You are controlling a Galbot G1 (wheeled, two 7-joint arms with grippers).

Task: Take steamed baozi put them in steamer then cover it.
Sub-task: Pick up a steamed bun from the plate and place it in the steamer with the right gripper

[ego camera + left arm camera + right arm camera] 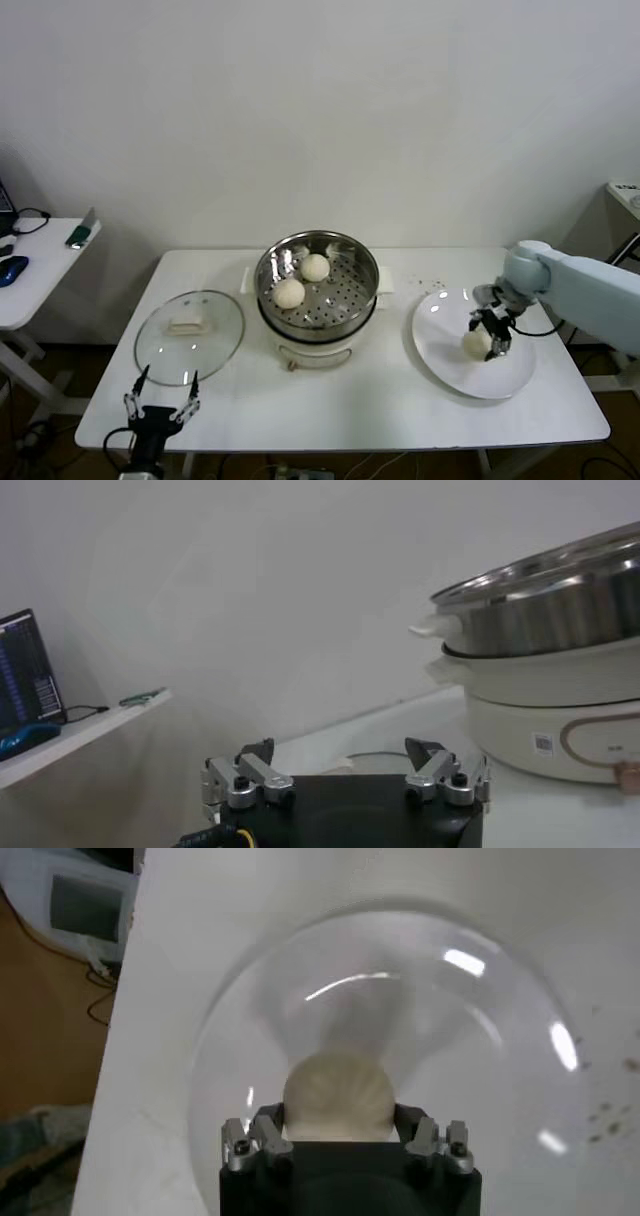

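Observation:
Two cream-white baozi (289, 292) (315, 267) lie in the shiny steamer (348, 290) at the table's middle. Another baozi (474, 344) rests on the white plate (445, 350) at the right. My right gripper (490, 335) reaches down over it, and in the right wrist view its fingers (268, 1120) press both sides of this baozi (338, 1093): shut on it. The glass cover (190, 340) with its cream handle lies flat left of the steamer. My left gripper (160, 395) waits open at the table's front left edge, holding nothing; its wrist view shows the steamer (560, 610) side-on.
The steamer sits on a white pot base (315, 352). A small side table (30, 285) with a mouse and cables stands to the left. A few crumbs (432, 284) lie behind the plate. A shelf edge (625, 195) shows at the far right.

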